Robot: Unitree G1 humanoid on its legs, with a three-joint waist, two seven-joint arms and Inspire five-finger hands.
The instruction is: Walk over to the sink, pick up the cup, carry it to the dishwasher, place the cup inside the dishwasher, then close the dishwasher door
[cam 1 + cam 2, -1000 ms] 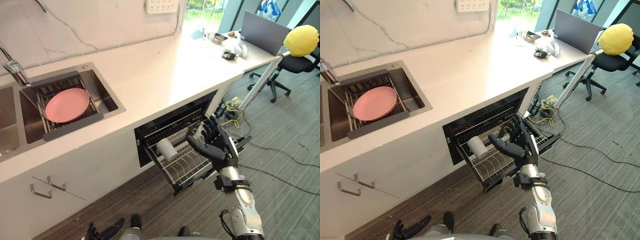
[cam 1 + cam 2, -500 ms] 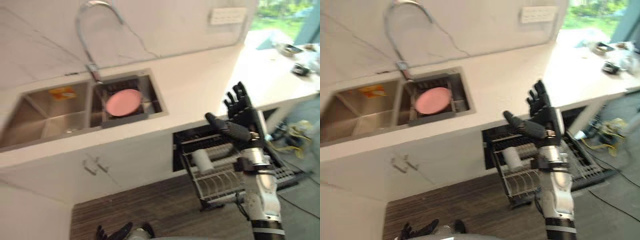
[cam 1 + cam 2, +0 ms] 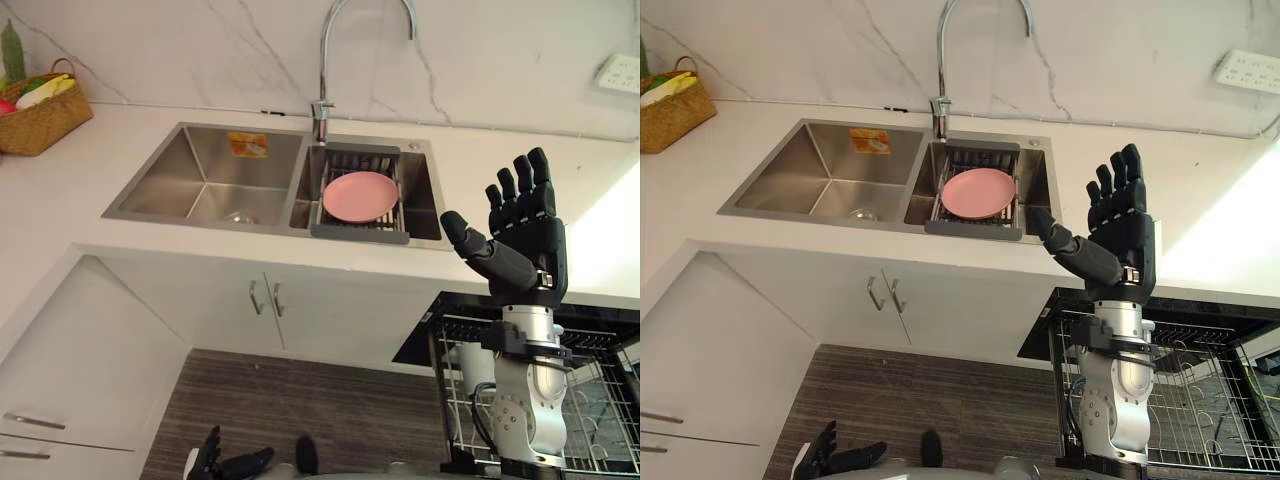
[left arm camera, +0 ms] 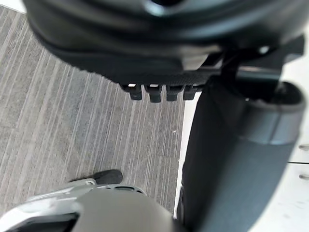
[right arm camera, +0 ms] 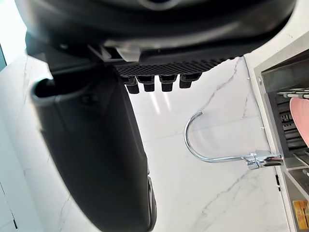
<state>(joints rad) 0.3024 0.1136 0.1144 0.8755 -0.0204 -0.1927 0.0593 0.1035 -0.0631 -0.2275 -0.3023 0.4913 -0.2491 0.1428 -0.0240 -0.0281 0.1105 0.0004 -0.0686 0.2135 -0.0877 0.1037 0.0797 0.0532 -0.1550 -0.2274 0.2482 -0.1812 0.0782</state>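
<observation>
— White marble bench (image 3: 70,190), steel double sink (image 3: 170,180) set into it, tall tap (image 3: 321,105) at far edge between the basins. Anything inside?
— Pink plate (image 3: 360,196) flat on dark rack (image 3: 360,233) across right basin. Woven basket (image 3: 40,105) at bench's far left corner.
— Cup?
— White cup (image 3: 473,368) lying in pulled-out dishwasher rack (image 3: 600,400), below bench's front edge, partly hidden behind right forearm.
— Hands?
— Right hand (image 3: 525,235) raised upright before front edge, right of sink; fingers spread, thumb out, gripping nothing. Left hand (image 3: 225,465) low over floor, fingers loosely straight, empty.
</observation>
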